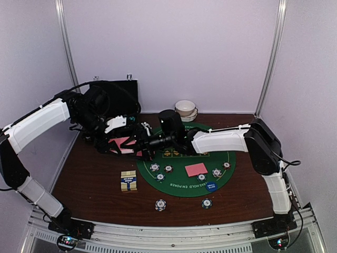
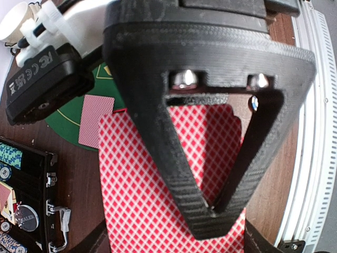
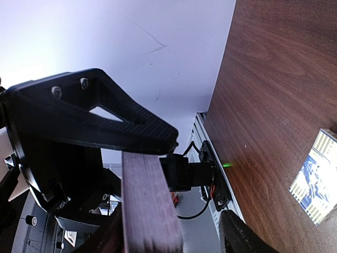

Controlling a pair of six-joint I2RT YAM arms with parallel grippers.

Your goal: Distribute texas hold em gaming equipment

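Note:
My left gripper (image 2: pixel 213 210) is shut on a stack of pink-backed playing cards (image 2: pixel 142 195), held above the table left of the green mat (image 1: pixel 181 182). In the top view the stack (image 1: pixel 122 142) hangs between both arms. My right gripper (image 3: pixel 168 240) reaches in from the right and stands open, with the stack's edge (image 3: pixel 150 205) between its fingers and a gap on the right side. Two cards lie face down on the mat, with several striped chips (image 1: pixel 154 167) and a blue round button (image 1: pixel 211 186). Two chips (image 1: pixel 160 204) lie in front of the mat.
A black hinged case (image 1: pixel 118 97) stands open at the back left, and its tray of chips (image 2: pixel 13 158) shows in the left wrist view. White bowls (image 1: pixel 186 109) sit behind the mat. A card box (image 1: pixel 128 181) lies left of the mat.

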